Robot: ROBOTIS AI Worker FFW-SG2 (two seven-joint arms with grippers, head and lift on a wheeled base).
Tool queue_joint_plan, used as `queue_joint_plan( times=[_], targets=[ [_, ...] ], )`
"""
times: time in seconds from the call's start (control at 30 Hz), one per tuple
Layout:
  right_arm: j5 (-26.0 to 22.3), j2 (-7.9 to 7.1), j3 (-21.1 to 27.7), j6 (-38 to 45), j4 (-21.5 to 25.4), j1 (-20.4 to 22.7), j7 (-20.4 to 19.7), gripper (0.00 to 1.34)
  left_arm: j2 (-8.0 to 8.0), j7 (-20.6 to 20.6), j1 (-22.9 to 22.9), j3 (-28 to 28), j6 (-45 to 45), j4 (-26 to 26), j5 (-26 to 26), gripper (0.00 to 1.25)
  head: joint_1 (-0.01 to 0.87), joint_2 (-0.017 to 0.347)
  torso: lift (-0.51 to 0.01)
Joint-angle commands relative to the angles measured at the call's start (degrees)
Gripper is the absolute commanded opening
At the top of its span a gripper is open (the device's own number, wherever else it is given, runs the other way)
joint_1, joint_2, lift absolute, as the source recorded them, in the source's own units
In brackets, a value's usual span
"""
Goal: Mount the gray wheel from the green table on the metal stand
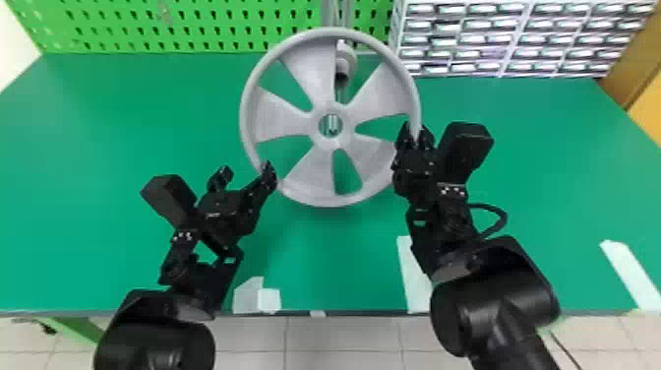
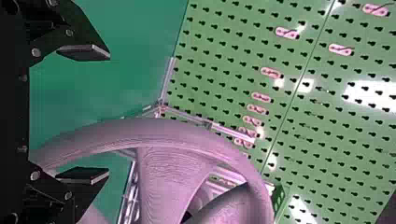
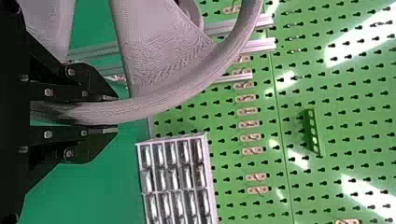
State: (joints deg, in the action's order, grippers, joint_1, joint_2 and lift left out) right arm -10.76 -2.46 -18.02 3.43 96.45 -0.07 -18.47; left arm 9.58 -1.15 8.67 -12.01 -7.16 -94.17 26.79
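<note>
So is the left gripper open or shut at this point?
Open. The left gripper shows its two fingers spread wide apart in both the head view and its wrist view, not closed on the gray wheel.

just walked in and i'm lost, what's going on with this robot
The right gripper has its fingers closed on the rim of the gray wheel, in front of the metal stand. The left gripper is open at the rim's other side. The wheel doesn't look mounted yet.
</note>
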Motion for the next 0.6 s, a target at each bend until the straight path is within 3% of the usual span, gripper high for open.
queue_joint_plan(
  times=[0.0,0.57],
  targets=[
    [-1.19,-0.36,-0.96,-2.29,-0.56,-0.28,-0.34,0.23,0.0,-0.34,-1.12,-0.73,-0.49,1.8,1.95,0.87,0.868,0.052,-0.093],
    [-2.16,-0.8,-1.67,-5.98,-0.73,-0.02,-0.25,0.23,0.0,-0.34,-3.75,-1.53,-2.51,6.46,7.67,0.85,0.868,0.052,-0.093]
  ],
)
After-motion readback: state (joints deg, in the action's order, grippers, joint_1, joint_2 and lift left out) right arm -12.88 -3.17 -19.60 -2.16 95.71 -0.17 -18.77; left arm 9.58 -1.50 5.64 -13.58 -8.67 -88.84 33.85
